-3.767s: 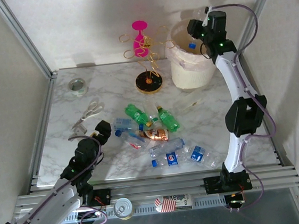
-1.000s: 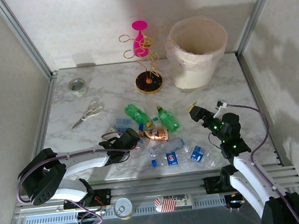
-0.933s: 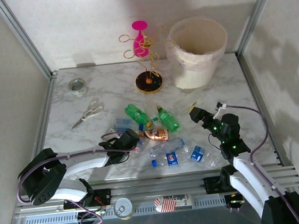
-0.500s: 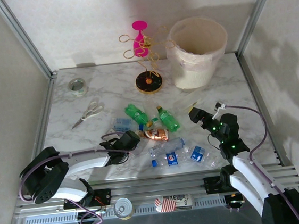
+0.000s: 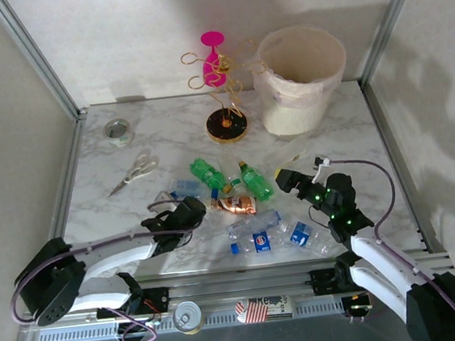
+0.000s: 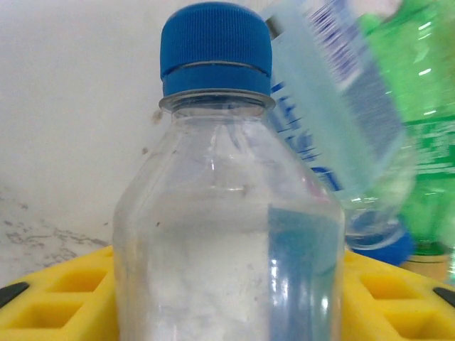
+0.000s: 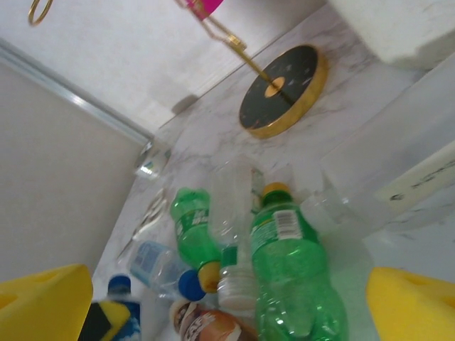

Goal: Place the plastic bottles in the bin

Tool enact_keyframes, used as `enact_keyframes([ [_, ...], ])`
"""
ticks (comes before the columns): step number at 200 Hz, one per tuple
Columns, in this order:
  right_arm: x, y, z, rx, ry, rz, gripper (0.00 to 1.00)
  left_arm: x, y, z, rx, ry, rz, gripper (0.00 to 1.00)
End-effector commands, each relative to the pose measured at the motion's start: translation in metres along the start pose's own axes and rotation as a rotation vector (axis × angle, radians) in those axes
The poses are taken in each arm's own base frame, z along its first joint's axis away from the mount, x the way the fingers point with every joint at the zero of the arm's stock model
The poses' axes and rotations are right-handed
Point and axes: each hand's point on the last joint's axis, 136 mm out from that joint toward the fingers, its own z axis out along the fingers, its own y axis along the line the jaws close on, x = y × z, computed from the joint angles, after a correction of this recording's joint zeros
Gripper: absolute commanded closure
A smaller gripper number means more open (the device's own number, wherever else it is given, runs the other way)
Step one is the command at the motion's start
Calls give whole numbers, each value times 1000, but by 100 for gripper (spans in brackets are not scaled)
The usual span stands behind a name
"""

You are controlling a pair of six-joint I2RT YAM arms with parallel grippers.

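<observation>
Closing on its target is the fresh news. From above, the left pincer (image 5: 193,210), whose jaws stood apart a second ago, now is closing at the left fringe of the heap of plastic bottles (image 5: 253,217) in the middle of the marble surface (image 5: 117,206). The right pincer (image 5: 288,182), which hung over the bin (image 5: 337,49) a few seconds back, has come down and crept leftward until its spread jaws face the green bottle (image 5: 255,181). The bin stands at the far right corner, well apart from both arms and from the heap. In the left wrist view the grip is plain: a clear bottle (image 6: 227,234) with a blue cap (image 6: 215,46) lies on its side between the yellow pads (image 6: 57,298), pressed on both flanks. A second bottle with a blue label (image 6: 341,128) lies just behind it. Whether the held bottle has left the surface I cannot tell. In the right wrist view that pincer's jaws sit at the two lower corners, released and wide, grasping nothing, with the green bottle lying ahead between them and the black-and-gold stand base (image 7: 281,92) beyond. I judge the left arm's grasp nearly finished, so a lift and a handover to the right pincer should follow. The right arm looks to be lining up to receive the bottle, and most of the heap remains to be cleared.
</observation>
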Motion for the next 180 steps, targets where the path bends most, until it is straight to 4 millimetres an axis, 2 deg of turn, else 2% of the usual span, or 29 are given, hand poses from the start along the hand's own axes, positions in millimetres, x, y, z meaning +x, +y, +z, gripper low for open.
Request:
enact_keyframes([
  [1,-7,41,7,-133,-5,-100,1,-31,-16,-18,73,-111,-25,48],
  [30,12,77,21,-240,73,-170,1,-55,-54,-45,239,-164,-45,48],
  [53,29,113,34,-348,146,-221,2,-66,-75,-61,344,-188,-74,49],
  [70,41,136,46,-400,192,-269,2,-70,-87,-67,392,-198,-86,49],
  [75,50,149,47,-431,219,-287,2,-70,-90,-67,401,-199,-88,49],
  [92,67,170,57,-482,269,-319,2,-71,-99,-69,431,-197,-93,49],
  [120,93,188,73,-530,339,-333,5,-70,-110,-71,460,-189,-89,48],
  [180,128,206,93,-589,439,-319,10,-75,-106,-79,513,-181,-131,48],
])
